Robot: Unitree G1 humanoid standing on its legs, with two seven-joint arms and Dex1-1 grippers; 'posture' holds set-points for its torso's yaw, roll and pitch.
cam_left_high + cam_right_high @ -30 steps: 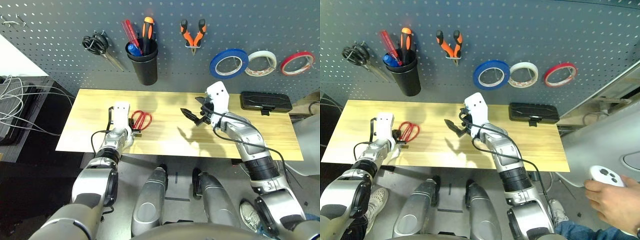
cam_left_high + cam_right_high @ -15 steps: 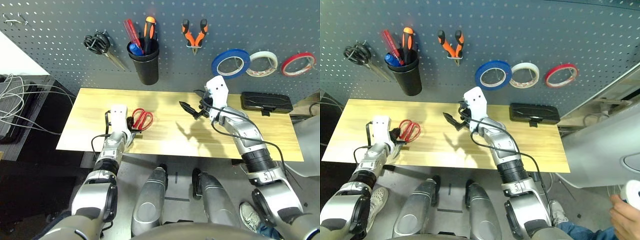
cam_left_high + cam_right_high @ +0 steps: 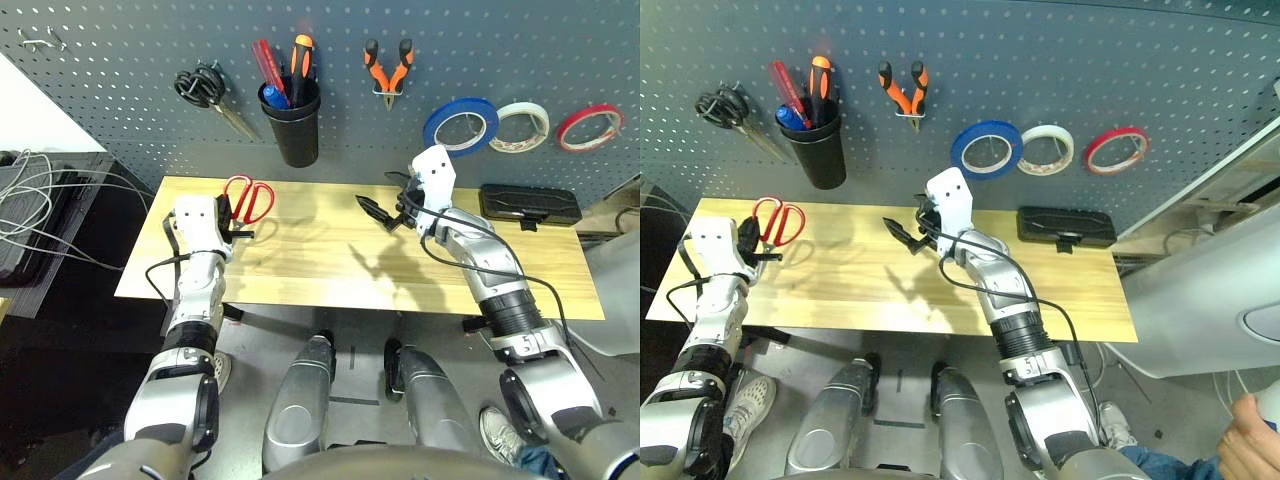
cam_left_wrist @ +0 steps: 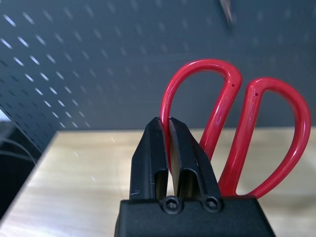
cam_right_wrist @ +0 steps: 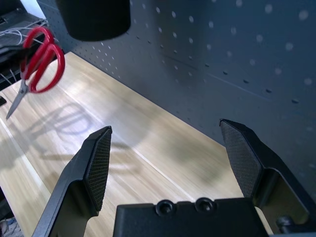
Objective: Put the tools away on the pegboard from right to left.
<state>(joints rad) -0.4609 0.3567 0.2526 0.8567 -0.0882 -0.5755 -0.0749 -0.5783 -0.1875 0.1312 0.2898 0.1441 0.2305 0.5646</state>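
Left end effector [image 4: 169,143] clamped tight on the near loop of the red-handled scissors [image 3: 247,198], fingers [image 4: 150,153] pressed together over the handle, both red loops standing up past the fingertips. Scissors held clear of the tabletop [image 3: 330,250], casting a shadow on the wood just beyond the left end effector. Blade tip poking out below the grip, seen in the right wrist view.

Right end effector [image 5: 170,148] spread wide with nothing between its fingers [image 5: 97,163], hovering above the middle of the tabletop and aimed toward the pegboard [image 3: 120,110]. Red-handled scissors well off to its left side.

On the pegboard, above and beyond the left end effector: black-handled scissors [image 3: 205,92] on a hook, then the black cup [image 3: 291,125] holding the slim blue-handled screwdriver [image 3: 271,96] beside a red-handled tool and an orange-and-black one. Above the right end effector and a little to its left: small orange-and-black-handled pliers [image 3: 386,67] hanging on a hook, handles up. Up and to the right of the right end effector: blue tape ring [image 3: 459,125], then a white tape roll [image 3: 521,126] and a red tape roll [image 3: 591,126] in a row.

Flat black case [image 3: 531,204] lying on the tabletop to the right of the right end effector, close to the pegboard. Loose cables [image 3: 45,215] on a dark surface well to the left of the left end effector, off the tabletop.
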